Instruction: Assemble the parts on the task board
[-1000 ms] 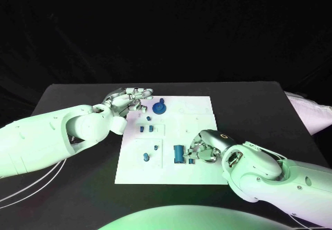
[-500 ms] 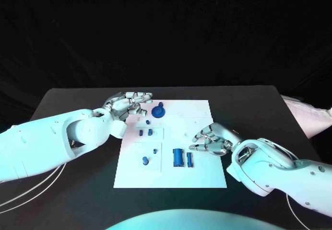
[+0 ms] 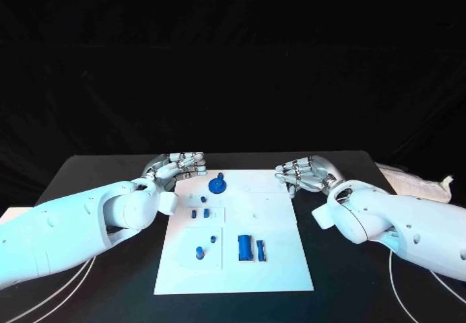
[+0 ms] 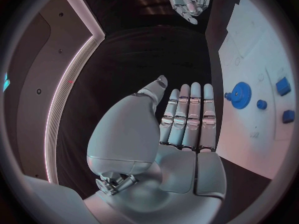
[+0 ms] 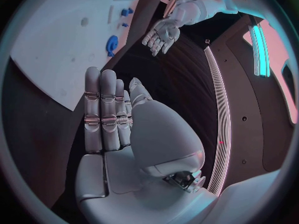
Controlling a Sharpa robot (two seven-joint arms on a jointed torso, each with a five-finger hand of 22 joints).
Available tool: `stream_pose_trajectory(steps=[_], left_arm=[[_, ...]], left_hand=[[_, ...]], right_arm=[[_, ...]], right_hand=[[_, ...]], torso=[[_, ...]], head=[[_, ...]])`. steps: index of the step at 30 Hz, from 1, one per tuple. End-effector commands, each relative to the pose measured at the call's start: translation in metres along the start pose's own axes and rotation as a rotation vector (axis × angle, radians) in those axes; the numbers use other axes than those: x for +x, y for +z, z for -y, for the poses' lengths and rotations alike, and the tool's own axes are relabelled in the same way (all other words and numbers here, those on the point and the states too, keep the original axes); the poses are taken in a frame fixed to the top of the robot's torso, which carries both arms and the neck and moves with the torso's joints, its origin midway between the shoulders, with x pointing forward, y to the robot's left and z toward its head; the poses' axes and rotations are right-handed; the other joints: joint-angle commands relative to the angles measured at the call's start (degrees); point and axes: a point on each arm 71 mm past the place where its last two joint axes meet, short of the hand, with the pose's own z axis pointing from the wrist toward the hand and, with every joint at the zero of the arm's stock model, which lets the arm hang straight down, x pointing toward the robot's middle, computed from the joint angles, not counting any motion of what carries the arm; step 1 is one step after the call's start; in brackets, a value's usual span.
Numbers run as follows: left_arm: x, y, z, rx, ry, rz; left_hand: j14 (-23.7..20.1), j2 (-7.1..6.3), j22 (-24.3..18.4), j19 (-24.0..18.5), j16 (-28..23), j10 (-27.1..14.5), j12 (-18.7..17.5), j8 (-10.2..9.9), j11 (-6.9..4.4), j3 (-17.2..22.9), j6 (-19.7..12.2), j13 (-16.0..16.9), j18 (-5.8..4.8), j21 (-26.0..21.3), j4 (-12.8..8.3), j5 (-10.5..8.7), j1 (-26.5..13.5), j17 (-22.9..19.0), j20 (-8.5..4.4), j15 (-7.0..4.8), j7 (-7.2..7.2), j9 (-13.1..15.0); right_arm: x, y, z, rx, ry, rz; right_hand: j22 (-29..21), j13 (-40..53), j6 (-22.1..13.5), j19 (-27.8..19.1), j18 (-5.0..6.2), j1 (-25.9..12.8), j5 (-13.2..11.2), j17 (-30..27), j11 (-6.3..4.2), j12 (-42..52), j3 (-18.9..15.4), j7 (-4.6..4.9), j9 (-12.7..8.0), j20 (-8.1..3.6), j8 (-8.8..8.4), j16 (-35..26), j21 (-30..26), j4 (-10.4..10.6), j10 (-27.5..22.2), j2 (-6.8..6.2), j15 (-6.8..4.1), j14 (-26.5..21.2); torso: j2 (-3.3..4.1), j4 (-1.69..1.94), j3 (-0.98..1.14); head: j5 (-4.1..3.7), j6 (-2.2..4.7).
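Both of your robot hands hold nothing: the left robot hand [image 3: 180, 163] and the right robot hand [image 3: 304, 173] hover flat-fingered at the far corners of the task board [image 3: 277, 269], while the parts lie apart from both — a blue gear [image 3: 217, 184] just beside the left fingertips, the small pegs [image 3: 199, 214] and two long blue bars [image 3: 250, 247] nearer the robot's body on the counter [image 3: 107, 171]. With fingers held together, your likeliest slip is sweeping the gear sideways or nudging the light board — open them before you descend.
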Motion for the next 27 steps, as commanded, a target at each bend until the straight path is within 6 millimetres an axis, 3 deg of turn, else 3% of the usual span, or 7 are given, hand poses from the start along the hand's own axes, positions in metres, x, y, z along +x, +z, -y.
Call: stream_pose_trajectory(steps=[1, 8, 9, 15, 25, 26, 27], left_arm=[[-0.005, 0.004, 0.004, 0.094, 0.003, 0.092], [-0.002, 0.007, 0.004, 0.115, 0.023, 0.112], [-0.001, 0.007, 0.0, 0.061, 0.01, 0.072], [0.004, 0.005, -0.001, 0.07, 0.026, 0.089], [0.029, -0.011, -0.003, 0.127, 0.114, 0.177], [0.031, -0.013, -0.003, 0.134, 0.123, 0.186], [0.035, -0.016, -0.003, 0.144, 0.136, 0.198]], left_hand=[[0.6, 0.56, -5.0, -1.9, -5.1, -0.7, -1.5, -0.7, 0.6, -1.1, -0.1, -0.1, 1.2, -0.3, -0.1, 0.0, 0.6, -2.4, 1.09, 0.95, -0.38, -0.1], [0.5, 1.65, -12.0, -5.4, -11.8, -2.3, -4.7, -2.1, 1.43, -2.8, 0.4, -0.2, 1.22, -0.2, -0.7, 0.03, 1.1, -5.0, 2.13, 2.14, 0.42, -0.1], [-15.1, 4.36, -19.5, -17.4, -14.4, -19.3, -6.2, -6.4, -1.72, -6.2, -16.3, -3.7, -2.37, -3.8, -2.9, -3.72, -22.9, -9.3, -2.77, -0.97, -3.01, -3.8], [-21.9, 4.36, -23.4, -23.0, -16.1, -27.1, -10.4, -6.4, -2.97, -7.9, -23.5, -3.7, -3.12, -3.8, -2.9, -3.72, -33.4, -9.3, -4.87, -2.04, -4.4, -3.8], [-31.5, 4.36, -28.2, -30.5, -21.6, -37.7, -10.4, -6.4, -4.93, -10.2, -33.7, -3.7, -4.66, -3.8, -2.9, -3.72, -48.0, -9.3, -7.89, -7.53, -6.48, -3.8], [-32.1, 4.36, -28.5, -30.9, -21.6, -38.3, -10.4, -6.4, -8.95, -10.3, -34.3, -3.7, -4.66, -3.8, -2.9, -3.72, -48.9, -9.3, -8.05, -7.53, -6.62, -3.8], [-33.4, 4.36, -29.2, -31.9, -21.6, -39.7, -10.4, -6.4, -8.95, -10.5, -35.7, -3.7, -4.66, -3.8, -2.9, -3.72, -50.9, -9.3, -8.48, -7.53, -10.81, -3.8]], right_arm=[[-0.006, 0.014, 0.002, -0.058, 0.236, 0.013], [-0.011, 0.034, 0.007, -0.097, 0.315, -0.001], [-0.012, 0.032, 0.011, -0.03, 0.197, 0.05], [-0.006, 0.029, 0.007, -0.045, 0.229, 0.074], [0.023, 0.011, -0.011, -0.082, 0.358, 0.193], [0.025, 0.009, -0.012, -0.082, 0.366, 0.203], [0.028, 0.007, -0.014, -0.082, 0.376, 0.215]], right_hand=[[-6.1, -7.6, -1.2, -5.4, 0.33, 1.5, -0.5, -6.6, 2.05, -5.1, 1.9, 1.97, -1.8, 1.92, -0.36, -11.2, -9.2, 0.1, -0.4, -0.09, 2.77, -6.9], [-15.8, -19.6, -2.1, -5.6, 0.72, -0.4, -0.6, -18.5, 3.5, -7.8, 4.3, 2.1, -5.9, 6.31, -0.13, -23.4, -21.2, -0.6, -1.2, -0.93, 5.98, -9.9], [-19.7, -22.5, -18.4, -22.8, -2.98, -25.8, -3.1, -22.2, 0.59, -11.5, 3.3, -1.24, -7.9, 2.31, -3.7, -24.8, -24.3, -2.8, -19.2, -3.56, 3.81, -28.2], [-22.7, -25.5, -25.6, -29.5, -3.45, -37.8, -4.5, -25.4, -0.22, -11.5, 3.3, -2.57, -9.4, 0.91, -3.7, -30.1, -27.1, -3.9, -26.9, -3.56, -0.81, -35.5], [-25.4, -27.6, -35.8, -40.1, -5.27, -53.7, -9.7, -27.9, -5.03, -11.5, 3.3, -4.66, -13.4, -1.44, -3.7, -30.1, -29.3, -7.9, -38.0, -3.56, -0.81, -46.7], [-25.6, -27.7, -36.4, -40.7, -5.28, -54.7, -9.7, -28.1, -5.03, -11.5, 3.3, -4.78, -13.4, -1.56, -3.7, -30.1, -29.4, -7.9, -38.7, -3.56, -0.81, -47.4], [-25.9, -31.9, -37.7, -42.1, -5.28, -56.8, -9.7, -28.4, -5.03, -11.5, 3.3, -8.96, -13.4, -1.88, -3.7, -30.1, -29.7, -7.9, -40.2, -3.56, -0.81, -48.9]], torso=[[-1.32, 0.02, -0.14], [-2.1, -0.02, 0.02], [-1.61, -0.07, -0.13], [-2.65, 0.73, 0.56], [-4.3, 1.99, 1.67], [-4.3, 1.99, 1.67], [-4.3, 1.99, 1.67]], head=[[0.11, 2.02], [0.63, 3.82], [0.38, 3.09], [0.37, 4.29], [0.35, 6.2], [0.35, 6.2], [0.35, 6.2]])
